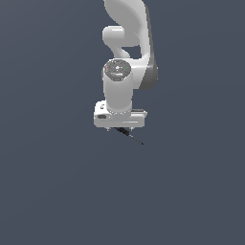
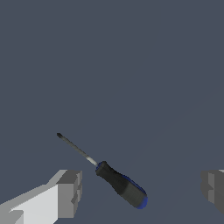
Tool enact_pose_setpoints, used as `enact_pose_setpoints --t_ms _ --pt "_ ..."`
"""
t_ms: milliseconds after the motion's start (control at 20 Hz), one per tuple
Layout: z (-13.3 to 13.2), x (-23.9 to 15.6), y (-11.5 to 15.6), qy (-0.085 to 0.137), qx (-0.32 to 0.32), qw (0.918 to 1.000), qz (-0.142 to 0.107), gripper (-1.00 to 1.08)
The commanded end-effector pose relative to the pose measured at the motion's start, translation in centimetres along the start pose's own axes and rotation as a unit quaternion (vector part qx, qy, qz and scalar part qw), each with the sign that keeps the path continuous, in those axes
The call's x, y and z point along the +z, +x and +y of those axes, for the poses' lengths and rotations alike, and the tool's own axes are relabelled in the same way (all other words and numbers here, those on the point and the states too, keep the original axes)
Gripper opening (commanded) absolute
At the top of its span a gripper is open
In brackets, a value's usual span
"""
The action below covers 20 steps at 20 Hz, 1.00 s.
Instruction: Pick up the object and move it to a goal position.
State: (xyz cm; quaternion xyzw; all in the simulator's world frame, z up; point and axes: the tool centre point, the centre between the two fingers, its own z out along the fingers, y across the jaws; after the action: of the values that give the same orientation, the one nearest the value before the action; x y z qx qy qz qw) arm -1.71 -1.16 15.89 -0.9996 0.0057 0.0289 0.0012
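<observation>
The surroundings are a plain, uniform slate-grey expanse. The end effector (image 2: pixel 141 188) hangs spread wide, its fingers (image 2: pixel 69 193) flanking the screwdriver (image 2: pixel 120 185) untouched.

Flat, even, dim render light; slightly soft

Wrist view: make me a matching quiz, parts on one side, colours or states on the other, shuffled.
Column one:
1. thick screwdriver handle
2. thin screwdriver shaft
3. blocky gripper fingers
4. white gripper

Column two:
A. grey blocks
B. black with blue at the end
C. open, straddling the handle without touching it
D. slim silvery metal with a dark tip

Pairs: 1-B, 2-D, 3-A, 4-C
</observation>
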Motion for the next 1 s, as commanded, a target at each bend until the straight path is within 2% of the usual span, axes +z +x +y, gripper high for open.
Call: enact_pose_setpoints --t_ms 0,500,950 --pt "0.0 0.0 0.0 0.0 0.0 1.0 0.0 1.0" --pt "0.74 -0.34 0.25 0.012 0.003 0.9999 0.002 1.0" --pt "0.58 0.15 0.04 0.01 -0.016 0.9998 0.003 1.0"
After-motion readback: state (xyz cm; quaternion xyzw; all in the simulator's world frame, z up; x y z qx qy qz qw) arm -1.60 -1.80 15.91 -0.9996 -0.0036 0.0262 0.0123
